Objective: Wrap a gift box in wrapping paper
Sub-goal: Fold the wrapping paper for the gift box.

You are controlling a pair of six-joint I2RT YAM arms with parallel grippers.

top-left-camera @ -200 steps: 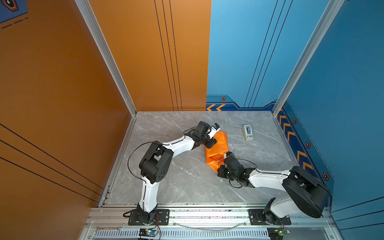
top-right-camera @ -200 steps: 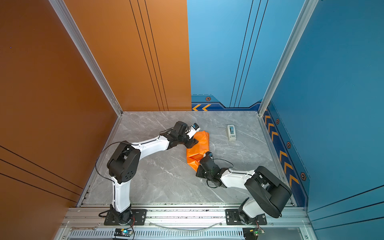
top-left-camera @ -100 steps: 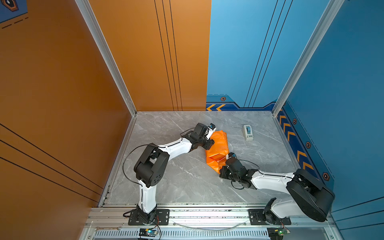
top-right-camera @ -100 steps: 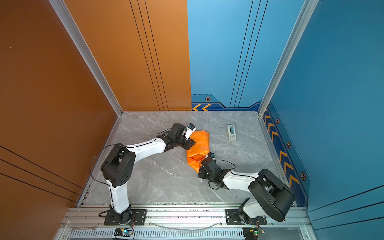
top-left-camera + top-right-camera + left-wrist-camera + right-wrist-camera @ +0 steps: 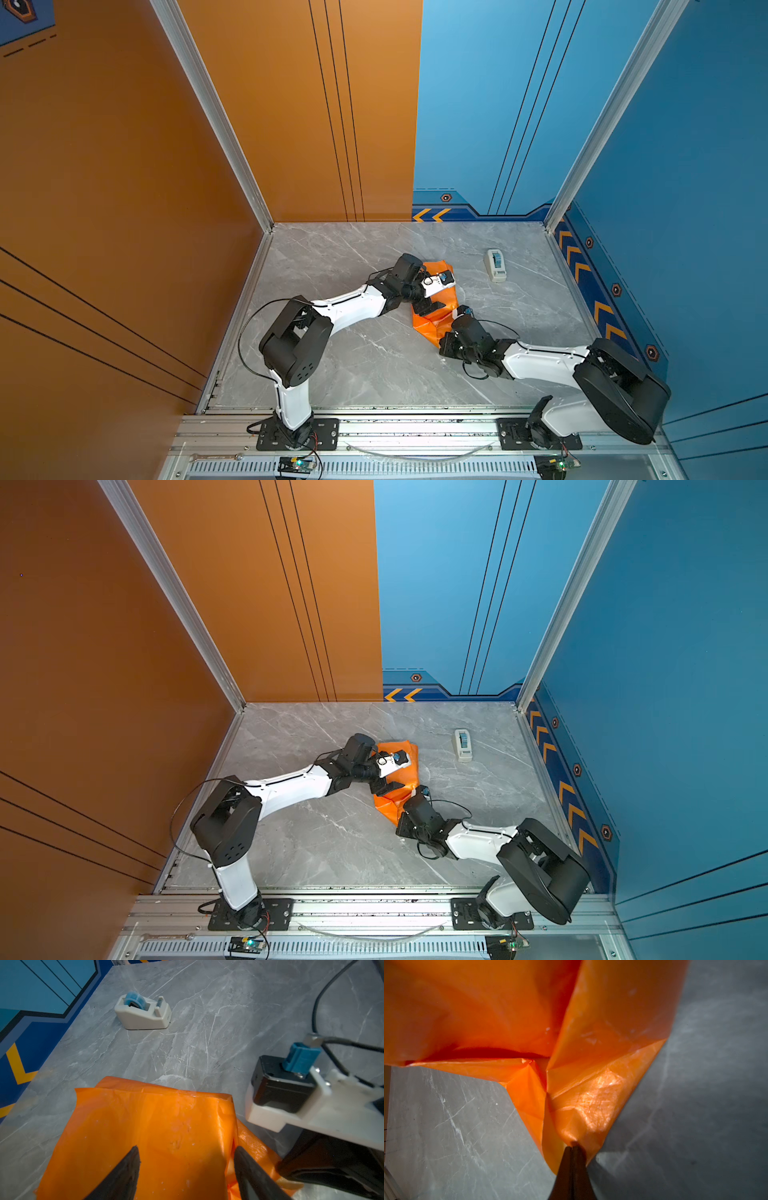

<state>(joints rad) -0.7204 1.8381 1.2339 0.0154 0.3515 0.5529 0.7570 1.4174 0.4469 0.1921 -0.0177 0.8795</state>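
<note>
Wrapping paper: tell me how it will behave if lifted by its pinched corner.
The wrapping paper is creased and sagging, so probably floppy and light. Its glossy face may slip between the right fingers pinching it.

You get both top views from high above the wrapping paper (image 5: 428,330), looking down. Both wrist cams sit close on it; the left one faces the tape dispenser (image 5: 143,1014).

Shiny, bright orange wrapping paper (image 5: 145,1126): thin, crinkly, full of folds and creases. Smooth grey table (image 5: 374,365), like stone, with white veins and fine scratches. At 2 o'clock from the paper, a tape dispenser (image 5: 143,1020) of smooth white plastic, with a see-through blue roll of tape (image 5: 133,1000). Smooth white and matt black plastic on the left arm (image 5: 353,303) and right arm (image 5: 540,361). At 6 o'clock, a dull silver metal rail (image 5: 415,428) with grooves.
</note>
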